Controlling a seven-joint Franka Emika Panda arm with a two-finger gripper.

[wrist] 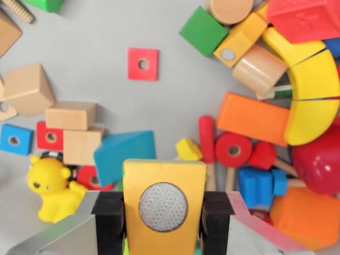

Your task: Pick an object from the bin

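The yellow block (164, 204) sat clamped between the two black pads (110, 220) of the gripper (163, 223), one pad pressed to each of its side faces, so the jaws stood closed on it. It was held clear above the toys on the grey bin floor (95, 32), which suggests the pick had succeeded. The face turned toward the camera carried a round grey fabric patch (163, 206). The block's long axis appeared to run up the wrist view, away from the camera, across the line between the pads; its lower end was hidden between the jaws, so its full length could not be told. Gripping across the narrow width likely gave the pads flat, parallel faces to bear on.

Just beyond its far edge lay a blue wedge (125, 154) toward the wrist view's left and a small yellow piece (188, 149) toward the right. A yellow bear (53, 188) stood left of the gripper. Well ahead, alone on the floor, lay a red square with a hole (143, 64)
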